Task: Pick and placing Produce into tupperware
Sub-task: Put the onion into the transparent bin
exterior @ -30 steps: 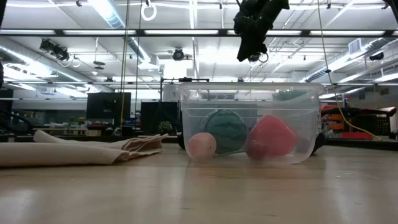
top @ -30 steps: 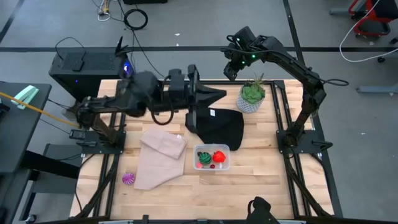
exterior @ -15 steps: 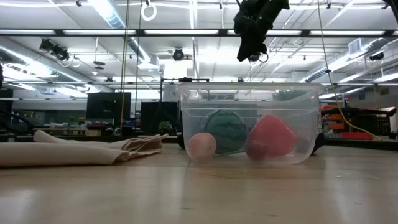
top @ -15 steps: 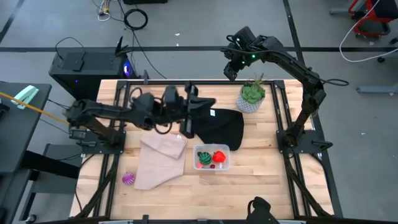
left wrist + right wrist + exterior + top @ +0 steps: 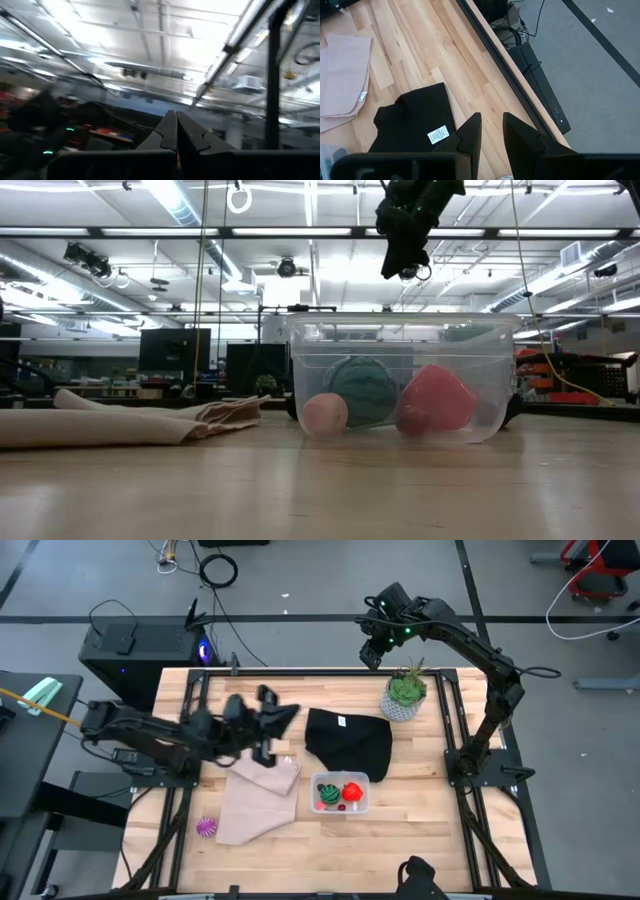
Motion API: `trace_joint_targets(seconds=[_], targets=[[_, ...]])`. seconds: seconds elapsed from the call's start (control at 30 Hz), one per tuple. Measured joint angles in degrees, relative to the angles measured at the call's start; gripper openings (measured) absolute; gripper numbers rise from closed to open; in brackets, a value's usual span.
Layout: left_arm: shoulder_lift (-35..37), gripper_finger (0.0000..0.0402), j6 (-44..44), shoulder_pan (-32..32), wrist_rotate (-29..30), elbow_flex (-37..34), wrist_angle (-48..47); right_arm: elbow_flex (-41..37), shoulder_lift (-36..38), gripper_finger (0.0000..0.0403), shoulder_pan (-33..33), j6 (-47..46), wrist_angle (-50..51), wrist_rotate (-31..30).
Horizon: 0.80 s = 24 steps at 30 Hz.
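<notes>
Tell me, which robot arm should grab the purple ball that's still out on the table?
Probably the left. Its gripper hangs over the beige cloth on the table's left half, the side where the purple ball lies. The right gripper is parked up at the far edge by the plant, much farther away.

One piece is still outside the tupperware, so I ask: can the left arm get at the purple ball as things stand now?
Probably yes. The purple ball lies alone on bare wood beside the beige cloth, uncovered, on the left arm's side. The left gripper is shut above the cloth and would need opening.
</notes>
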<state>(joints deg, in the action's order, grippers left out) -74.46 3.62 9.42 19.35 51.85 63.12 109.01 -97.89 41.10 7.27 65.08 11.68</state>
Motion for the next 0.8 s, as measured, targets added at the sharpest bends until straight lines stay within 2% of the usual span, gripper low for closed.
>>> trace_joint_targets(seconds=[0.2, 0.33, 0.47, 0.6, 0.8], targets=[[11.0, 0.0002, -3.0, 2.7, 3.5, -7.2, -3.3, 0.0, 0.0, 0.0087, 0.0, -0.3, -0.4, 0.0], [18.2, 0.0003, -3.6, 3.8, 4.9, -9.7, -11.0, 0.0, 0.0, 0.0087, 0.0, -1.5, -1.3, 0.0], [24.6, 0.0002, -2.8, 5.6, 4.6, -10.0, -23.2, 0.0, 0.0, 0.0087, 0.0, -2.4, -2.0, 0.0], [30.5, 0.0004, 0.9, 6.7, -1.2, -10.0, -37.3, 0.0, 0.0, 0.0087, 0.0, -2.6, -2.6, 0.0], [37.1, 0.0003, 9.4, 6.7, -13.2, -10.0, -55.4, 0.0, 0.0, 0.0087, 0.0, -3.8, -3.9, 0.0]])
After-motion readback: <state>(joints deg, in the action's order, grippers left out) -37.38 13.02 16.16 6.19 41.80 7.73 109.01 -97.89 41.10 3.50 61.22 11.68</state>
